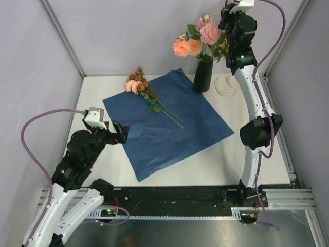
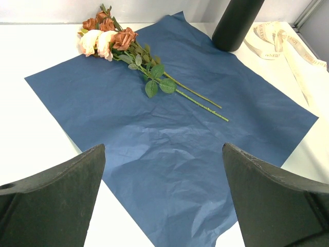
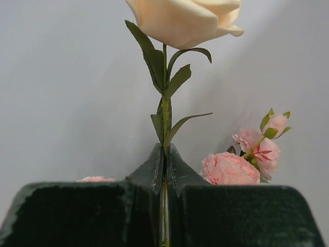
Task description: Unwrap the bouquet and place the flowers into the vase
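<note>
My left pincer (image 1: 121,133) hangs over the near left part of the bench (image 1: 92,100). Its jaws are wide apart and it holds nothing. Just before it lies the blue paper (image 1: 169,128), spread flat in the middle of the bench, with one corner toward each edge. On the far left part of the paper lie the loose flowers (image 1: 143,87), brownish-red and pale pink. Their heads are at the paper's border toward the far edge of the bench, and their thin stems point to the middle of the sheet. The vase (image 1: 203,76) stands upright near the far edge, at the far corner of the paper, and pink and peach roses (image 1: 198,38) are already in it. Right of the vase, the cream ribbon (image 1: 226,86) lies on the bench, near the paper. My right pincer (image 3: 164,154) is high over the far edge, right of the vase, closed tight on the green stem of a cream rose (image 3: 185,20).
</note>
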Motion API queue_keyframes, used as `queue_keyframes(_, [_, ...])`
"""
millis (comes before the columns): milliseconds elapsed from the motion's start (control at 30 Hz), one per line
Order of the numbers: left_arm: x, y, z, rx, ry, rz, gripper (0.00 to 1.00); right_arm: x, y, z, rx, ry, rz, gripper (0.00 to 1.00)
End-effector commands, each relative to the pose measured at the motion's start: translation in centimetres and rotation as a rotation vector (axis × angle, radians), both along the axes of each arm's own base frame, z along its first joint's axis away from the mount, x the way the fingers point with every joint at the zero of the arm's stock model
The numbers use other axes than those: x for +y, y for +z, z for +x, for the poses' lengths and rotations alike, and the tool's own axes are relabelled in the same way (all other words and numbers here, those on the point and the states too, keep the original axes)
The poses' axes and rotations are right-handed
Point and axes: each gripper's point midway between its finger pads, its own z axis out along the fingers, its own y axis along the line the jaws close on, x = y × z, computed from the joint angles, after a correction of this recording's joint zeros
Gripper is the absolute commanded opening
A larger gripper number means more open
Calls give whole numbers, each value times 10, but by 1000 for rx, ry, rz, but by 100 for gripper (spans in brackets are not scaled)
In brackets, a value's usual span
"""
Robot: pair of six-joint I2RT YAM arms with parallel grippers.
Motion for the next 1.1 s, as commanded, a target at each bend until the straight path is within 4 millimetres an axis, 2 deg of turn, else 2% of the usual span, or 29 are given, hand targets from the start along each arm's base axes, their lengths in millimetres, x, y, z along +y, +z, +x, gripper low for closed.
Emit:
queue_keyframes(0, [0, 5, 2, -26, 0, 5, 100, -6, 48, -33, -67, 19, 35, 0])
queue_keyframes(633, [-1, 3, 2, -21, -4, 3, 100, -19, 79, -76, -76, -19, -35, 0])
queue_keyframes(833, [-1, 3, 2, -19, -2, 4, 100, -22, 87, -80, -99, -32, -51, 0])
queue_keyframes(1067, [-1, 3, 2, -18, 0, 3, 100, -19, 81, -74, -87, -27, -59, 0])
